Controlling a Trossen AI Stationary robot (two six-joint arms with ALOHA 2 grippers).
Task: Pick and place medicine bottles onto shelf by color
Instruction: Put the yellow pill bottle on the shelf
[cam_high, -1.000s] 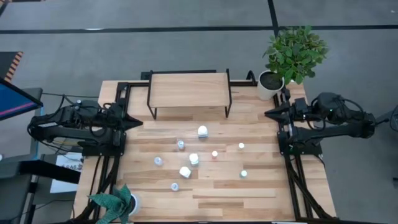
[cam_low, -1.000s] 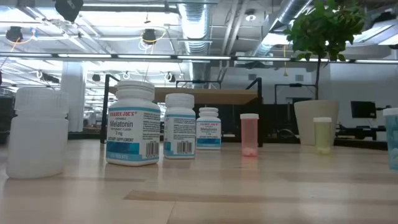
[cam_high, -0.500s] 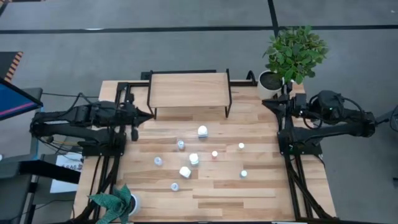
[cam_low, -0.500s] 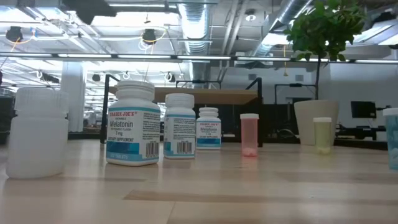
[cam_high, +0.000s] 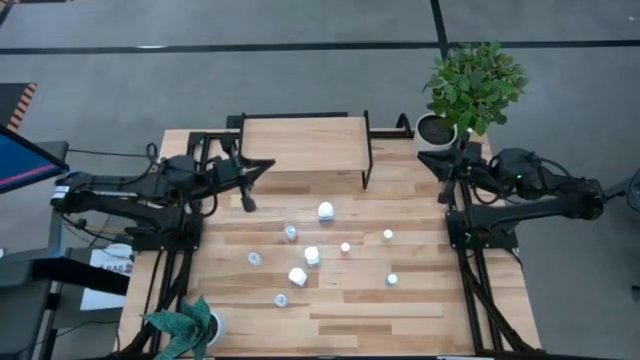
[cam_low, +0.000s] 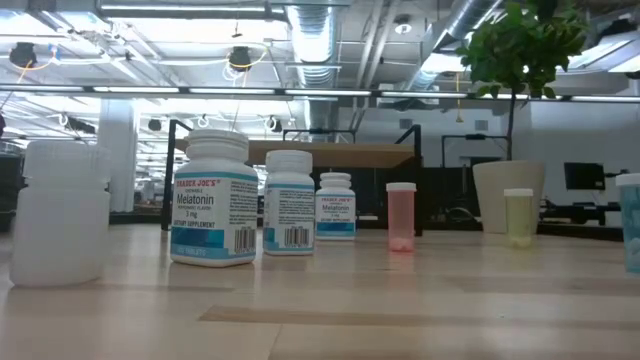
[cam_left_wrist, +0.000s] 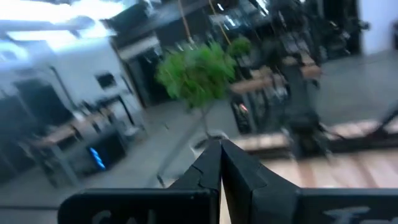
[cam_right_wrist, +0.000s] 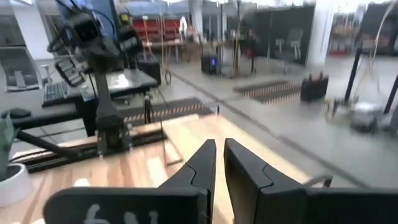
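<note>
Grey floor surrounds the light plank tabletop (cam_high: 400, 310) in the high view. At its far edge stands the low light-wood shelf on thin black legs (cam_high: 303, 145), its board bare. Nine small medicine bottles (cam_high: 312, 256) can be counted scattered on the planks in front of the shelf, well apart from it: a larger white one (cam_high: 326, 211) nearest the shelf, a reddish-capped one (cam_high: 345, 248) near the middle, and the others white or bluish. Two potted plants stand at opposite corners: a leafy green one (cam_high: 472, 82) by the right arm and a darker spiky one (cam_high: 182, 323) at the near left. The left gripper (cam_high: 262, 166) hangs by the shelf's left front leg, fingers pressed together and holding nothing. The right gripper (cam_high: 436, 166) hovers at the table's right edge beside the leafy plant's white pot (cam_high: 432, 137), empty.

From table height, seven bottles show: a plain white jar (cam_low: 60, 211), three white labelled bottles (cam_low: 213, 198), a pink vial (cam_low: 401, 216), a yellowish vial (cam_low: 518, 217), and at the picture's right edge what seems to be a bluish one (cam_low: 630, 222). The shelf sits behind them.

Both wrist views are blurred; the left fingers (cam_left_wrist: 239, 171) meet at the tips, while the right fingers (cam_right_wrist: 244, 168) stand a narrow slit apart, gripping nothing.
</note>
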